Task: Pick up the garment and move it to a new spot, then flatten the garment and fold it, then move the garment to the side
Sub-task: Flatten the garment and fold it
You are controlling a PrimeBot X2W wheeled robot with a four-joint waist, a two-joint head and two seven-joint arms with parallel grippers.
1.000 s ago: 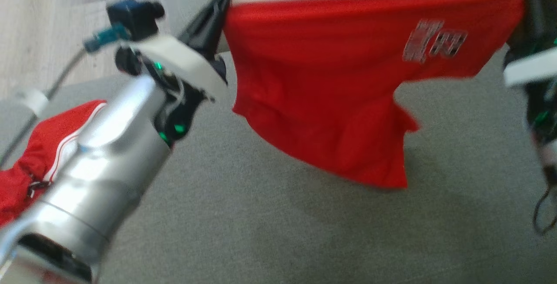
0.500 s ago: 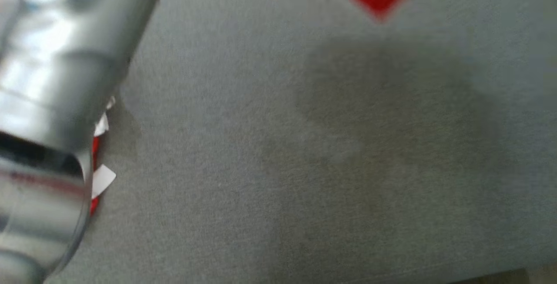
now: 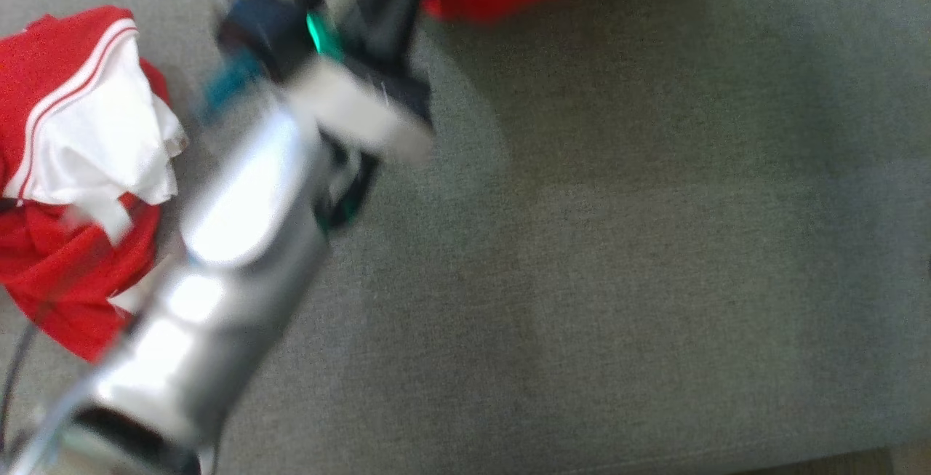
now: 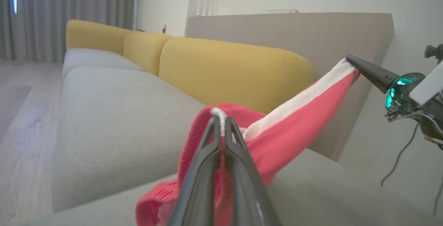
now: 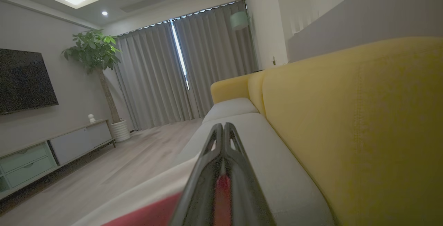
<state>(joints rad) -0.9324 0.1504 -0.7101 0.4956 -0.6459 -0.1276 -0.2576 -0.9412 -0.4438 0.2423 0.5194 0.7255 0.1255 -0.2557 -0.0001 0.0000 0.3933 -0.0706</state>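
While left hand [image 4: 221, 121] and right hand [image 4: 354, 62] pinch it, garment [image 4: 294, 115] stretches between.

I had the head camera pitched steeply down, close above the grey seat [image 3: 654, 278], its picture smeared, with the left forearm [image 3: 233, 264] slanting up the left side. The left wrist camera sat low over that seat, sighting past the left gripper [image 4: 220, 119] toward the far yellow backrest [image 4: 235, 70], near enough that the garment [image 4: 294, 115] bulked large. The right gripper [image 4: 350, 59] showed at its right. The right wrist camera looked forward down the sofa's length to the curtains [image 5: 180, 73]. Both wrist views shared backrest, seat and curtains; head and left wrist shared the garment.
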